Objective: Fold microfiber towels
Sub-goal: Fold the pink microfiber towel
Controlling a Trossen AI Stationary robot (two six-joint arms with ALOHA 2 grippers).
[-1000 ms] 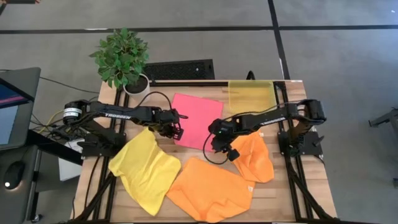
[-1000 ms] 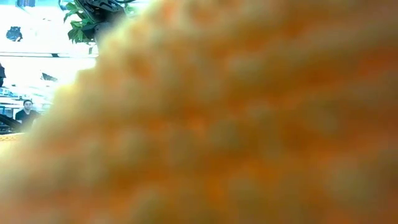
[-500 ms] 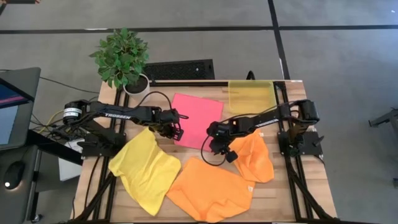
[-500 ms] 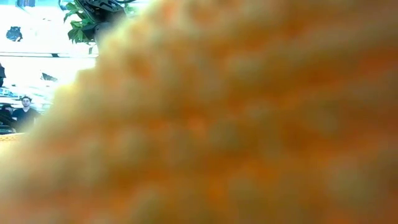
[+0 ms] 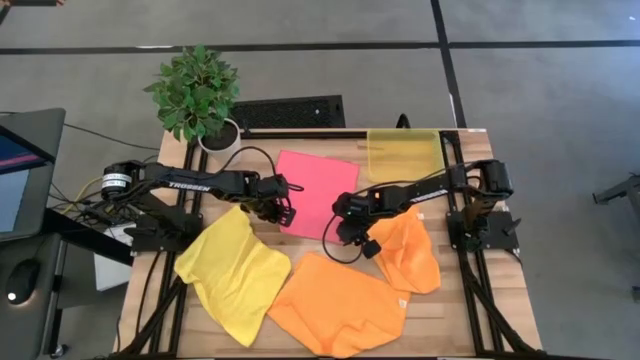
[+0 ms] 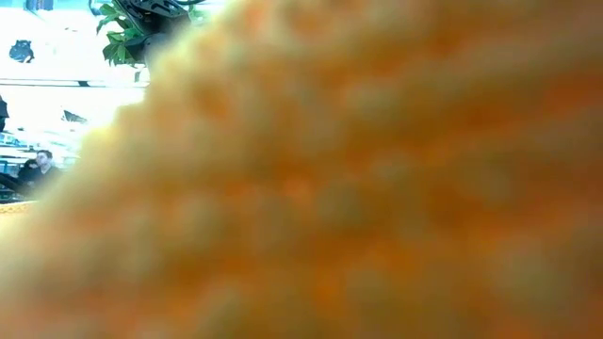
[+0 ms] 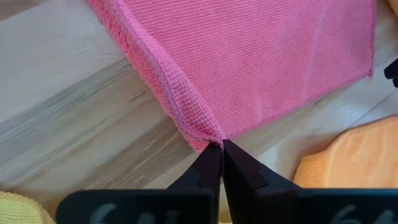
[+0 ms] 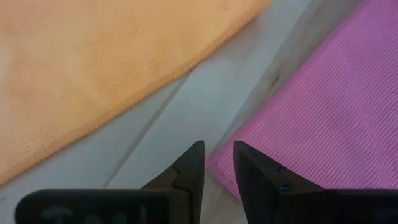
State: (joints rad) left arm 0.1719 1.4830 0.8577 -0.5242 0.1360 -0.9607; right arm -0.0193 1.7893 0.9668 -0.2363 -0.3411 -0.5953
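A robotics lab: a wooden slatted surface (image 5: 450, 330) on a black metal frame stands on grey carpet tiles (image 5: 540, 90), with a monitor (image 5: 20, 170), loose cables (image 5: 75, 195) and a potted plant (image 5: 197, 95) alongside

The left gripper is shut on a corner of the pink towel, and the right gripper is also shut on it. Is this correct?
Only partly. The left gripper is shut on the pink towel, but the right wrist view shows the right gripper open at its corner, not yet gripping.
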